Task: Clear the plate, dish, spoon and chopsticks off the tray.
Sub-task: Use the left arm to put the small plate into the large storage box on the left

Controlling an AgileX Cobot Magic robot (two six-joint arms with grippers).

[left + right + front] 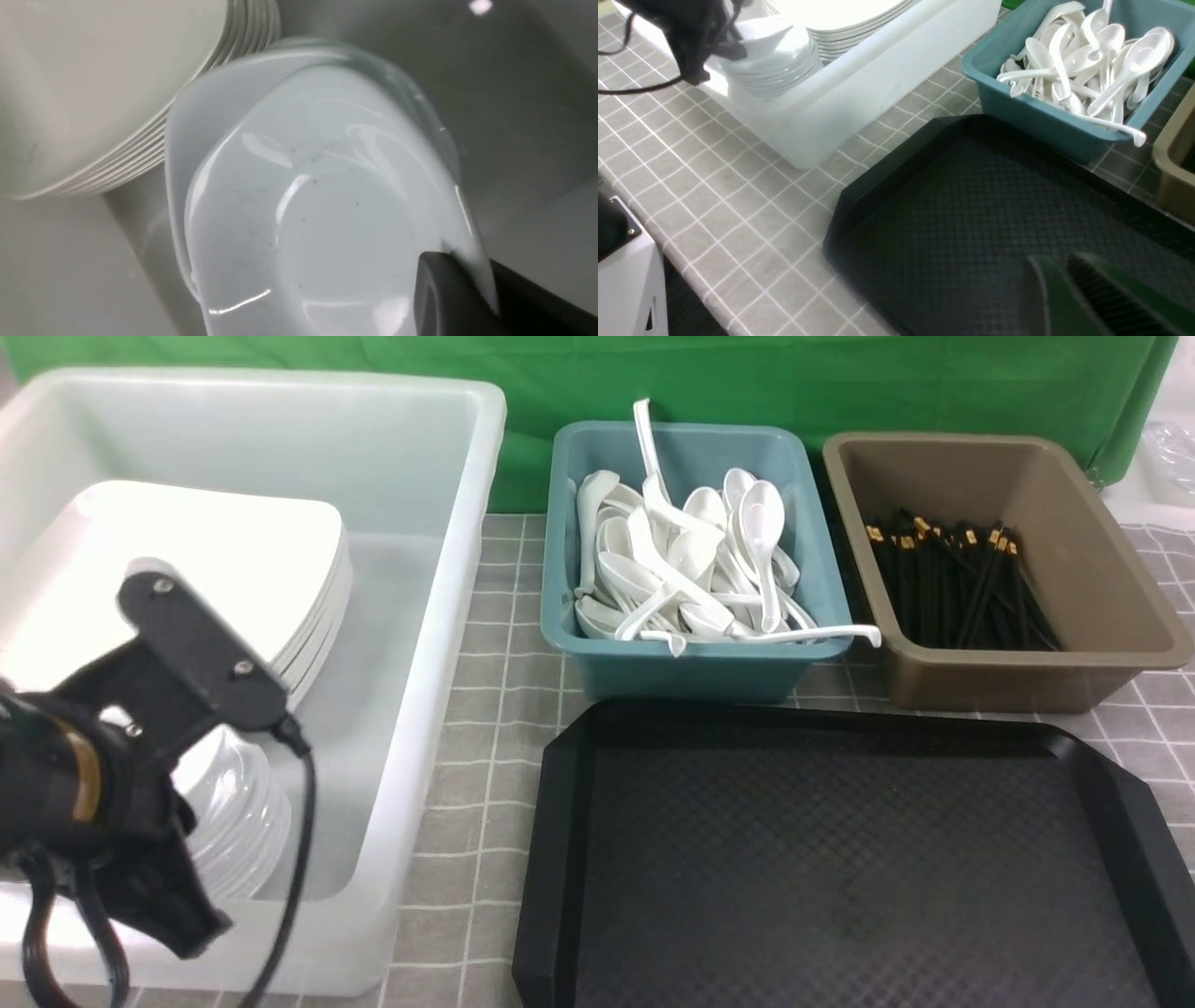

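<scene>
Pinching the glossy rounded-square dish [327, 210] inside the translucent tub [471, 457], left jaws clamp its rim; right jaws closed.

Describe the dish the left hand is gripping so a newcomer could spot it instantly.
Start at the translucent white tub on the left. Inside, nearer the robot than the stacked square plates, sits a pile of small dishes. The dish is the one tilted above that pile, its rim pinched by the left hand.

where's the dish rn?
The dish is in the translucent tub, front view's left, held at its rim by the left gripper over the dish stack, beside the plates.
</scene>
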